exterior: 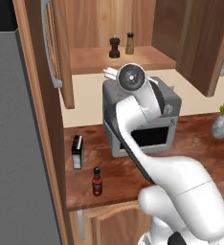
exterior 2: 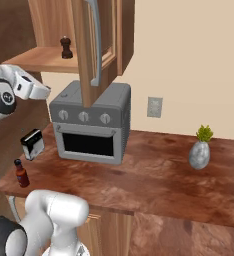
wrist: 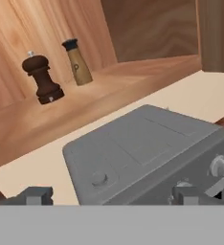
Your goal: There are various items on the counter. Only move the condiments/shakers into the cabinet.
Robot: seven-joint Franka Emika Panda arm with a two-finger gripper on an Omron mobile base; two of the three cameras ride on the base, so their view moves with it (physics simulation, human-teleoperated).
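Dark pincer (wrist: pixel 111 195) wide open, empty

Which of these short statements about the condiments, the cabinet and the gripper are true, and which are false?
1. The pepper mill stands on the cabinet shelf. True.
2. The tan shaker lies on the counter. False: it stands upright on the shelf beside the mill.
3. The red sauce bottle is on the counter. True.
4. The gripper holds the bottle. False: it is open and holds nothing.
5. The black-and-white box is inside the cabinet. False: it stands on the counter.
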